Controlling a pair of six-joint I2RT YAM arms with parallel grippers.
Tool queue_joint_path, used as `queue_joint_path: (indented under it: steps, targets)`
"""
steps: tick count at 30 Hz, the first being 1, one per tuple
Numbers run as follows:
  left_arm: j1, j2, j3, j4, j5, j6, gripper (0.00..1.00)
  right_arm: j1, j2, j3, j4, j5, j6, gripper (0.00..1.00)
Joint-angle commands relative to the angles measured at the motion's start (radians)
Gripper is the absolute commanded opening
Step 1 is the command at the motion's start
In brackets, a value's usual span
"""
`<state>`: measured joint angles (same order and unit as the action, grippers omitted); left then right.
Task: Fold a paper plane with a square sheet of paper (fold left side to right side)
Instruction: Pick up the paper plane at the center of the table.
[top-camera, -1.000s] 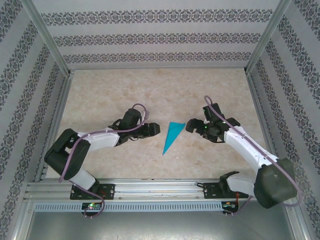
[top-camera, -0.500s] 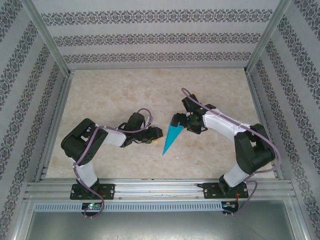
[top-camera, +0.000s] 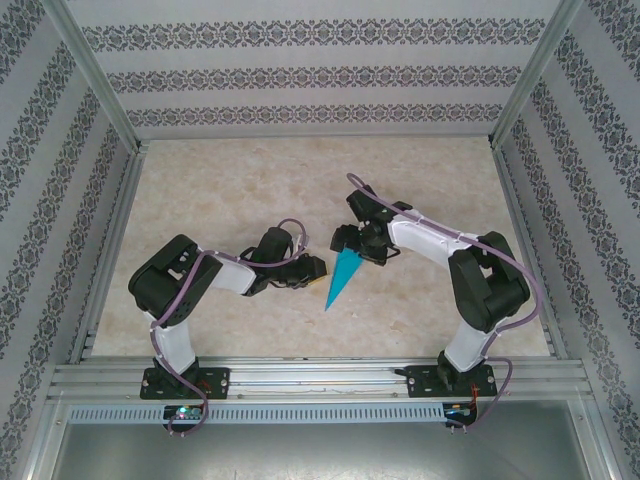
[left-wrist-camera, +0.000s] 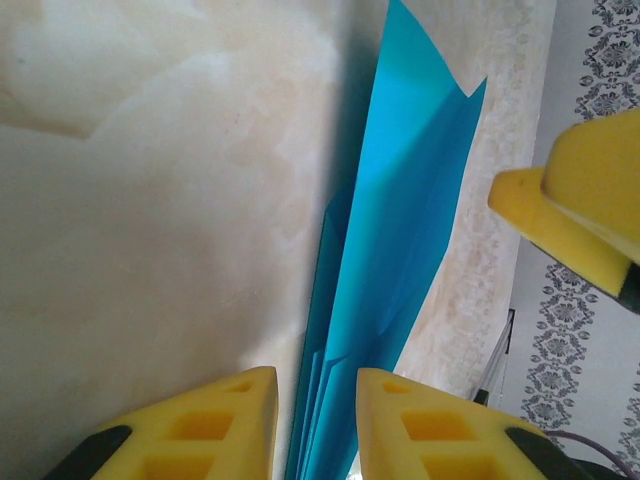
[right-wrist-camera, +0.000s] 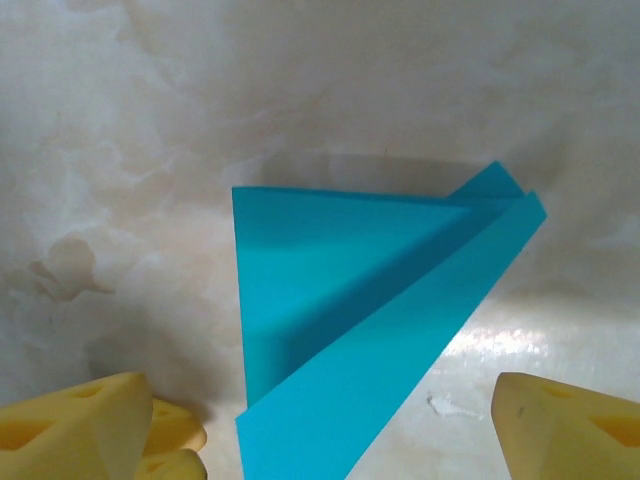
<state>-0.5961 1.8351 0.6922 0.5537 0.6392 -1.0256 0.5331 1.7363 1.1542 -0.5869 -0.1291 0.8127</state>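
My right tool (top-camera: 350, 241) has swung in over the paper plane's (top-camera: 341, 276) wide tail at 1 o'clock, pads well apart. My left tool (left-wrist-camera: 316, 420) has narrowed just short of the folded body at 9 o'clock; it does not pinch yet. The plane lies mid-bench (top-camera: 220, 190), and I judge the folding nearly done.

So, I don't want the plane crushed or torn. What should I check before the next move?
1. Paper plane lying on the table, in one piece: ok.
2. Plane's narrow end between the left gripper fingers: not yet.
3. Left gripper firmly closed on the plane: not yet.
4. Right gripper open, with the plane's wide end between its fingers: ok.
5. The two grippers apart from each other: ok.
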Motion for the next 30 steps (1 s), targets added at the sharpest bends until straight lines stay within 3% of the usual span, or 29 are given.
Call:
queue_joint_path:
  steps: [1,6,13,23,30]
  targets:
    - [-0.028,-0.036,-0.011,-0.08,-0.037,0.047,0.28,0.037,0.027,0.054,-0.123,0.088,0.09,0.88]
    - [-0.026,-0.096,-0.023,-0.163,-0.099,0.1,0.28,0.09,0.073,0.136,-0.263,0.189,0.176,0.87]
    - [-0.007,-0.162,-0.063,-0.21,-0.146,0.132,0.28,0.117,0.174,0.276,-0.416,0.238,0.23,0.75]
    - [0.013,-0.211,-0.088,-0.265,-0.156,0.177,0.28,0.149,0.277,0.381,-0.444,0.217,0.236,0.69]
    - [0.02,-0.224,-0.095,-0.286,-0.158,0.195,0.28,0.156,0.304,0.39,-0.458,0.216,0.253,0.56]
